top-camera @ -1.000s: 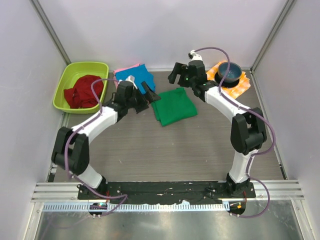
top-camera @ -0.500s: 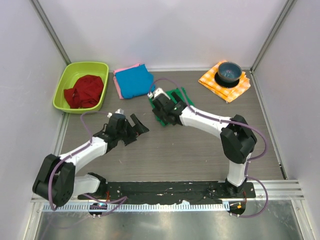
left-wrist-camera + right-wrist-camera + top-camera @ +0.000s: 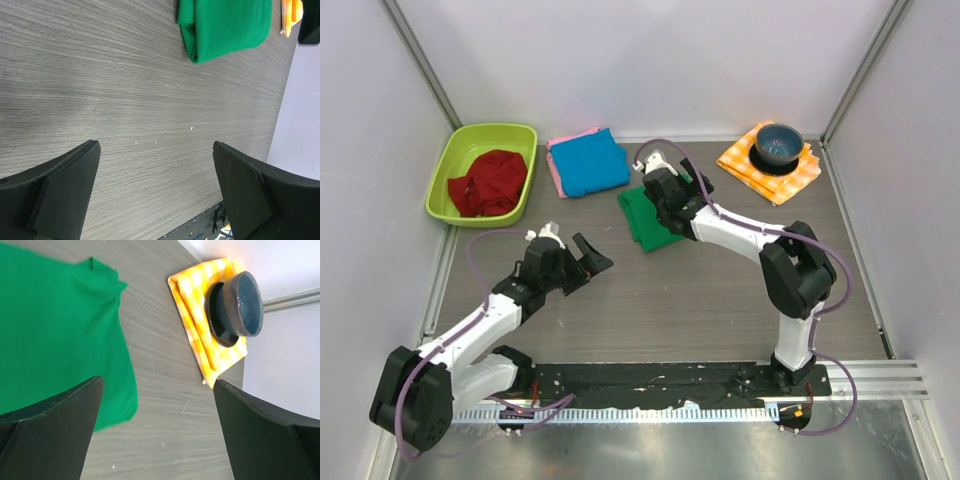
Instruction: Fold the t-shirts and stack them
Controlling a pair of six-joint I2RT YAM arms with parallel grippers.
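The green t-shirt (image 3: 642, 222) lies folded on the table, its right part hidden under my right arm. It also shows in the left wrist view (image 3: 225, 25) and the right wrist view (image 3: 55, 330). My right gripper (image 3: 662, 192) is open and empty above the shirt's far right edge (image 3: 157, 390). The blue t-shirt (image 3: 588, 163) lies folded on the pink one (image 3: 554, 168) at the back. My left gripper (image 3: 592, 257) is open and empty over bare table (image 3: 155, 150), left and nearer than the green shirt.
A lime-green bin (image 3: 450, 165) with a red cloth (image 3: 487, 182) stands at the back left. An orange-and-white checked cloth (image 3: 790, 180) with a dark blue bowl (image 3: 779, 142) on it lies at the back right, seen also in the right wrist view (image 3: 192, 295).
My right gripper swung from the back right down over the green shirt, then shifted slightly back and right. My left arm drew back from the shirt toward the near left.
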